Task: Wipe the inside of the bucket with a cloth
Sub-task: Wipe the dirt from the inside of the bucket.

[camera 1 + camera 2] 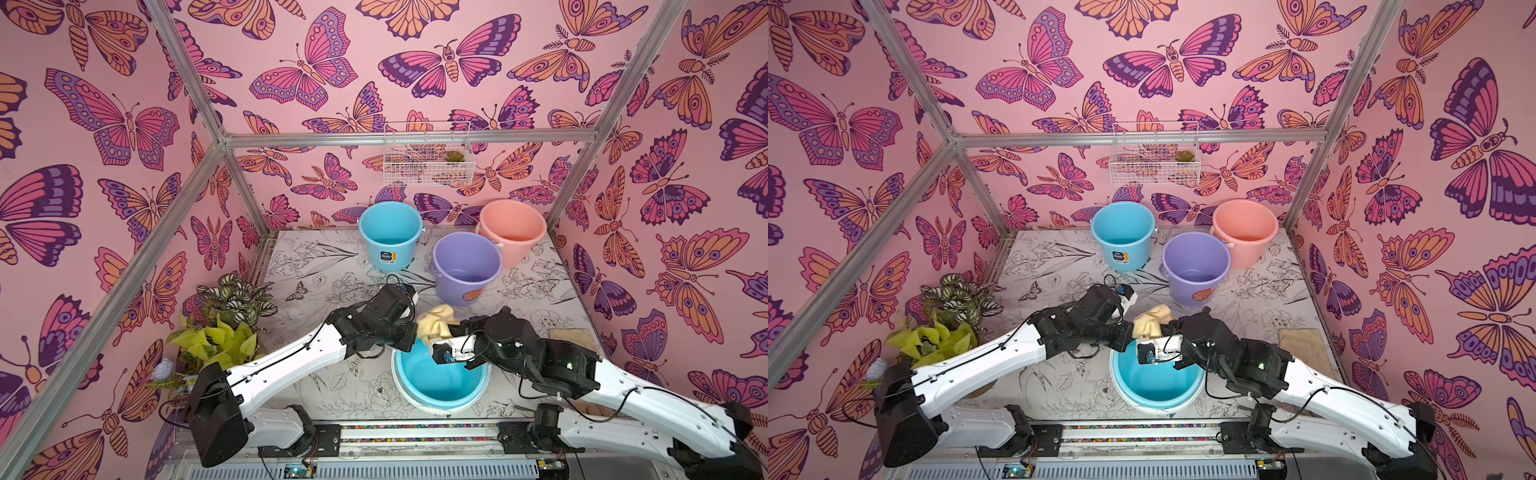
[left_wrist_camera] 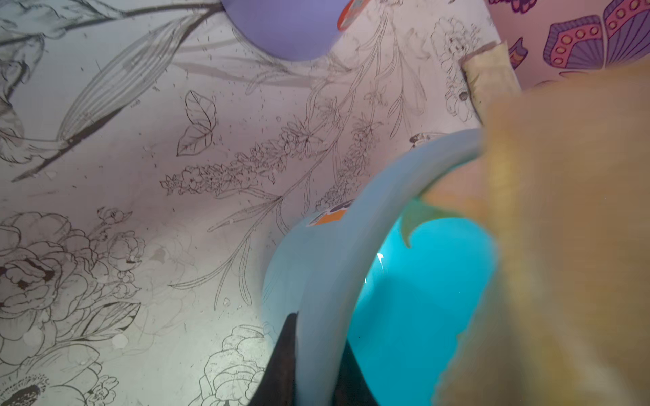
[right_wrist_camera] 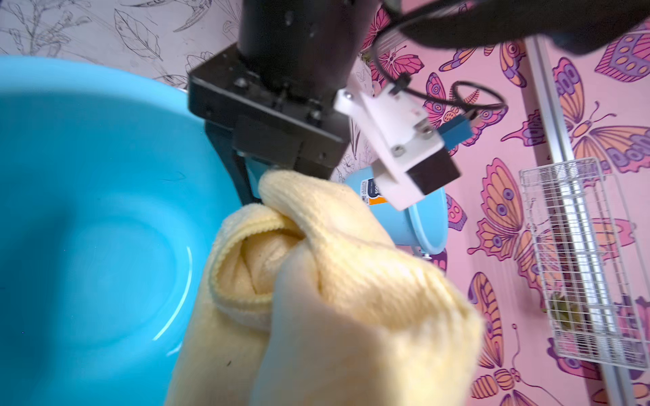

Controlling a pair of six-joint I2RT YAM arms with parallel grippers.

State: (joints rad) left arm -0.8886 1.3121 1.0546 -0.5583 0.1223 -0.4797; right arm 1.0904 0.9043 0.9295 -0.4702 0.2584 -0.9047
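By the table's (image 1: 332, 374) front edge, midway, a sky-blue round plastic bucket (image 1: 436, 388) stands upright, and the left gripper (image 2: 318, 344) is clamped narrowly on its far rim. Just above that rim the right gripper (image 1: 452, 329) pinches a bunched pale-yellow towel cloth (image 1: 434, 324). Farther back, right of centre, the lavender-purple round plastic bucket (image 1: 455, 293) stands upright, apart from both arms. At the back edge stand another sky-blue bucket (image 1: 384, 257) and a salmon-pink bucket (image 1: 513, 249).

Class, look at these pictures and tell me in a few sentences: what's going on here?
The left gripper is clamped on the rim of the near sky-blue bucket. The right gripper holds the bunched pale-yellow cloth at that bucket's far rim, not yet down inside. The lavender bucket stands behind them, with neither gripper touching it.
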